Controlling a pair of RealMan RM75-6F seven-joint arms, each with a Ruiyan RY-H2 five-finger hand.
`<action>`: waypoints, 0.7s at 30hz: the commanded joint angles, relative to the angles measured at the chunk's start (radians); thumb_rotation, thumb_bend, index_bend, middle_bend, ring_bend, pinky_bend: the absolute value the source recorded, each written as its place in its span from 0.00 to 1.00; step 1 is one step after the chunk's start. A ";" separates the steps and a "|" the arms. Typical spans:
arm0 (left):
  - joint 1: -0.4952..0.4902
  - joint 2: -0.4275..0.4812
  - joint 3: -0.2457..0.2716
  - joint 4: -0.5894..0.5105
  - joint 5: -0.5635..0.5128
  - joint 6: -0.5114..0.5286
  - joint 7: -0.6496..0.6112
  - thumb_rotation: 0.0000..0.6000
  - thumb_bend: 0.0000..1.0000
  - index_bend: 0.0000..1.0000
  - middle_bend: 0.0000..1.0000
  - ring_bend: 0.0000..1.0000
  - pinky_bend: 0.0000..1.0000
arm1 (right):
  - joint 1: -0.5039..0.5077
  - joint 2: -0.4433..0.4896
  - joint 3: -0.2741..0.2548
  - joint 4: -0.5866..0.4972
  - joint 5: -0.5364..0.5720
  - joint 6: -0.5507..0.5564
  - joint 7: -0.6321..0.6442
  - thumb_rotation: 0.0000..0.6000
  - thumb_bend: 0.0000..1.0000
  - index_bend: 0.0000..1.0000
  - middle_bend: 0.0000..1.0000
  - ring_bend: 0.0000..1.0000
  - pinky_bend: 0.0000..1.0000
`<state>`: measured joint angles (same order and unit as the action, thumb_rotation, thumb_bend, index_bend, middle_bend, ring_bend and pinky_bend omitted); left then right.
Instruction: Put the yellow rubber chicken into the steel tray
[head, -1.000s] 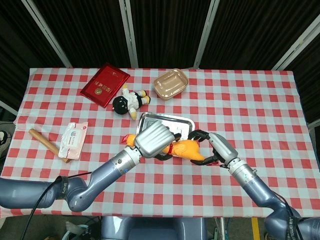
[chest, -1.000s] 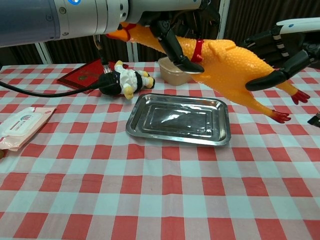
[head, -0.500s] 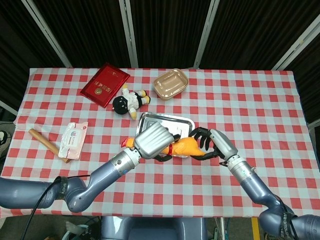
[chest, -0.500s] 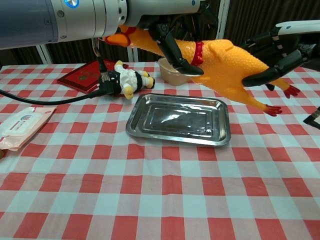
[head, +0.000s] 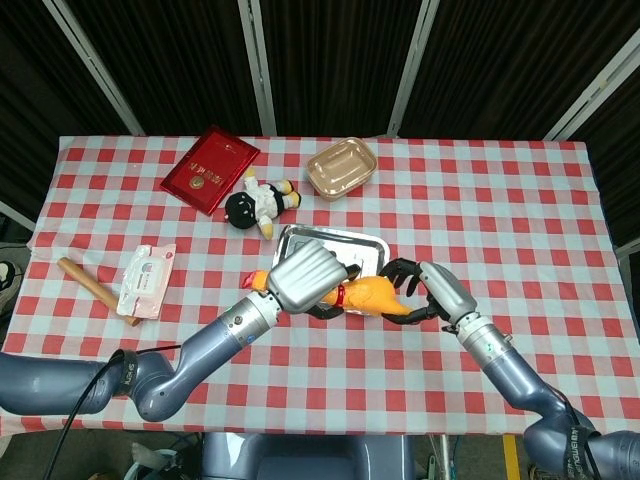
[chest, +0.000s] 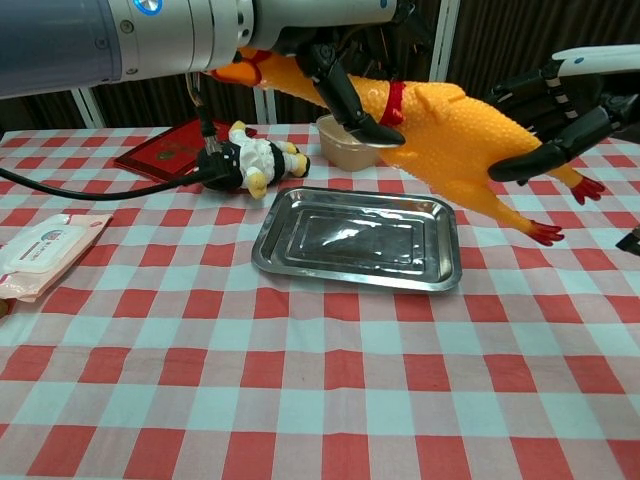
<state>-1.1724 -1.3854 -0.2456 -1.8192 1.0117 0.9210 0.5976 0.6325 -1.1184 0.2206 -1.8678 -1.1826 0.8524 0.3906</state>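
The yellow rubber chicken with a red collar hangs in the air, tilted, over the right end of the steel tray. My left hand grips its neck and chest from above. My right hand holds its tail end, with fingers above and the thumb below near the legs. The tray lies flat on the checked cloth with nothing in it. In the head view my left hand hides part of the tray's near edge.
A black-and-white doll lies just beyond the tray's left corner. A tan plastic container and a red booklet sit further back. At the left are a wipes pack and a wooden stick.
Both hands and the chicken stayed almost still. Neither grip has changed and the chicken stays in the air.
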 joint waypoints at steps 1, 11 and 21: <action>-0.003 -0.009 0.001 0.013 -0.003 0.011 0.008 1.00 0.56 0.62 0.66 0.59 0.76 | 0.003 0.026 -0.010 -0.004 -0.046 -0.039 0.035 1.00 0.20 0.16 0.24 0.22 0.28; -0.007 -0.029 0.008 0.025 0.002 0.030 0.013 1.00 0.56 0.62 0.67 0.59 0.76 | 0.007 0.032 -0.010 0.010 -0.090 -0.063 0.097 1.00 0.20 0.12 0.22 0.20 0.27; -0.010 -0.041 0.013 0.020 0.005 0.028 0.007 1.00 0.56 0.62 0.66 0.59 0.76 | 0.003 0.006 0.012 0.021 -0.046 -0.026 0.096 1.00 0.34 0.56 0.43 0.47 0.49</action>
<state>-1.1828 -1.4264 -0.2329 -1.7988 1.0164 0.9488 0.6056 0.6370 -1.1070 0.2283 -1.8506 -1.2360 0.8191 0.4877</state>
